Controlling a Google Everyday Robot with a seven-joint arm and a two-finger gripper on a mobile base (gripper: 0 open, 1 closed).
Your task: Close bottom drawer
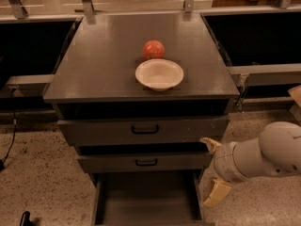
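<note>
The bottom drawer lies to the left of the jaws and slightly below them. It is pulled well out from under the cabinet, with its plain grey floor exposed. Its sliding axis runs from the cabinet body toward the camera, so closing it appears to call for a push back along that line. The drawer's front panel sits at the very bottom edge of the view, lower than the jaws and to their left. The middle drawer is level with the jaws' upper side and also to their left. The gripper hangs just beside the open drawer's right wall, not in front of its panel. Its two tan fingers are spread apart, the upper finger near the middle drawer's right end and the lower finger close to the side wall. They hold nothing, and whether the lower one touches the wall cannot be told.
</note>
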